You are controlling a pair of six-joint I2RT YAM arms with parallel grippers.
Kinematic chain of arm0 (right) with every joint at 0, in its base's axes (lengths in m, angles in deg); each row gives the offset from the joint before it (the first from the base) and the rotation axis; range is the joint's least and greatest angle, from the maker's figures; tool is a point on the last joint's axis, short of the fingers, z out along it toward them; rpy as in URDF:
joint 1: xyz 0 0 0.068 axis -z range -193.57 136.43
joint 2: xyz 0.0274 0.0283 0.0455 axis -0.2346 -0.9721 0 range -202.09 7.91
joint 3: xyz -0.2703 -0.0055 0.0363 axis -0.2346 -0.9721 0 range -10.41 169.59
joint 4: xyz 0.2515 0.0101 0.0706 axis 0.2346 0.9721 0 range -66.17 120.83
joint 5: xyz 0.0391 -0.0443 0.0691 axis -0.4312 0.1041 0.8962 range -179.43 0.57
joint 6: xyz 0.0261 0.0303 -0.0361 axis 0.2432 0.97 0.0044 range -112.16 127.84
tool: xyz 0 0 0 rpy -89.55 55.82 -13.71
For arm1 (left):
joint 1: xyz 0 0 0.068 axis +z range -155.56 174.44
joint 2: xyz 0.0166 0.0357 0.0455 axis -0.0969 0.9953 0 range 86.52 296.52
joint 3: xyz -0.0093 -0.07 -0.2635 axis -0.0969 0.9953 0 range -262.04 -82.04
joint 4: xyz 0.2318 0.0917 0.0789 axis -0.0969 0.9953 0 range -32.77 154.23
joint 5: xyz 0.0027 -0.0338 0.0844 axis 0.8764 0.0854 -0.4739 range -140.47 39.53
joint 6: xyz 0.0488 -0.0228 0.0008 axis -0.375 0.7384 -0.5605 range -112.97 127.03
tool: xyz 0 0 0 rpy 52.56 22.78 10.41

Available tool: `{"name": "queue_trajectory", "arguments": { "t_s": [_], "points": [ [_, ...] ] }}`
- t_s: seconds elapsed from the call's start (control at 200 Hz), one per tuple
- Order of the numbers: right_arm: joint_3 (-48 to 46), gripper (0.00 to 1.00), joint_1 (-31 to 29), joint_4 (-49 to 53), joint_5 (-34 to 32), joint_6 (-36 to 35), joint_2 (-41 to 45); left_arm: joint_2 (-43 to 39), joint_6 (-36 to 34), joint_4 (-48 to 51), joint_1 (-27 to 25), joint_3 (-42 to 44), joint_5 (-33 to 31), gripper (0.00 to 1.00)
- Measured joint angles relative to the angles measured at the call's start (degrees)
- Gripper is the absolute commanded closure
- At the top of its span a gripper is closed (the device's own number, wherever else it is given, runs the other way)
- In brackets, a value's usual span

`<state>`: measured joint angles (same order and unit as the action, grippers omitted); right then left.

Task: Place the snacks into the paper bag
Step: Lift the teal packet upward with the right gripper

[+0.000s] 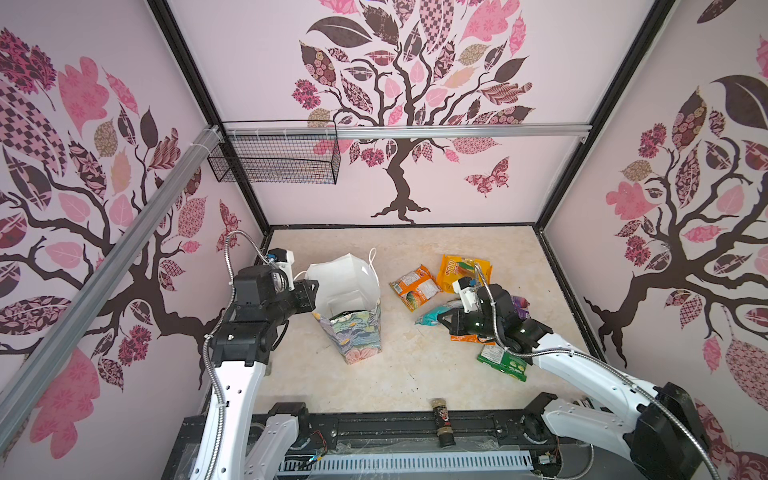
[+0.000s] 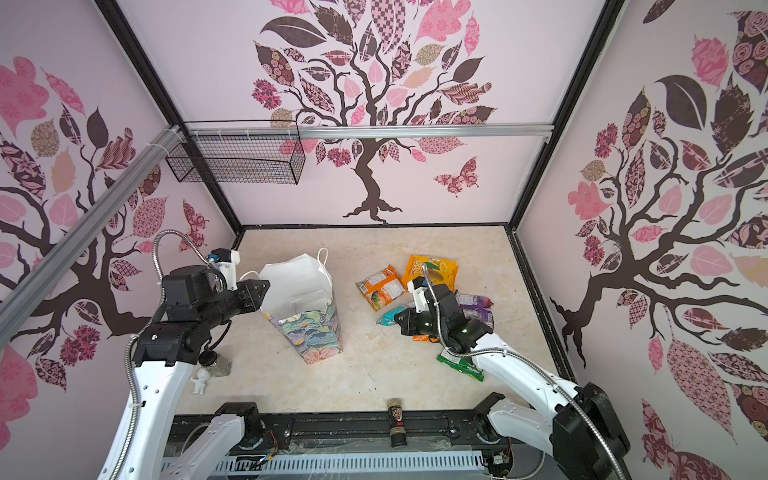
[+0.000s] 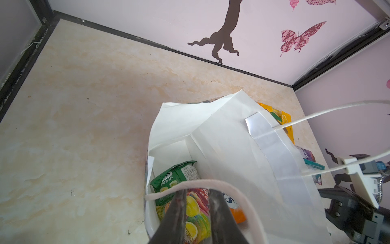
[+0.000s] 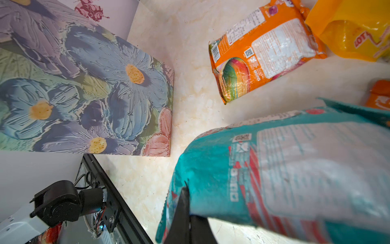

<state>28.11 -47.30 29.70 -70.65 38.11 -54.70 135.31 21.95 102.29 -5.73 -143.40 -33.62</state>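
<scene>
The right gripper (image 1: pixel 445 323) has its jaws clamped on the edge of a teal snack packet (image 4: pixel 274 169), beside the pile of loose snacks on the worktop (image 1: pixel 415 374) and well short of the floral paper bag (image 1: pixel 357 332). The packet's long axis appears to run roughly level, one end toward the bag and the other back toward the pile, with its printed back panel facing the wrist camera. Whether the far end clears the worktop cannot be told. The left gripper (image 3: pixel 198 194) sits at the bag's near rim, jaws narrowly apart and a white cord handle (image 3: pixel 242 202) draped across them. A green FOX'S packet (image 3: pixel 175 175) and a fruit-print packet (image 3: pixel 198 211) already lie inside. The risks: a pinch at the edge of glossy film may slip, and a packet brought in flat could snag the bag's buckled white rim and tip it. An orange packet (image 1: pixel 415 286), a yellow pouch (image 1: pixel 463 270) and a green packet (image 1: pixel 503 361) wait outside.
</scene>
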Motion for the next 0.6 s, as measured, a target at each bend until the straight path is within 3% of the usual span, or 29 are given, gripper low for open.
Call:
{"name": "queue_trajectory", "arguments": {
  "t_s": [0.6],
  "points": [
    [9.6,1.00,-1.1,9.0,-1.4,-2.9,3.9,0.0,0.0,0.0,0.0,0.0,0.0,0.76]
  ]
}}
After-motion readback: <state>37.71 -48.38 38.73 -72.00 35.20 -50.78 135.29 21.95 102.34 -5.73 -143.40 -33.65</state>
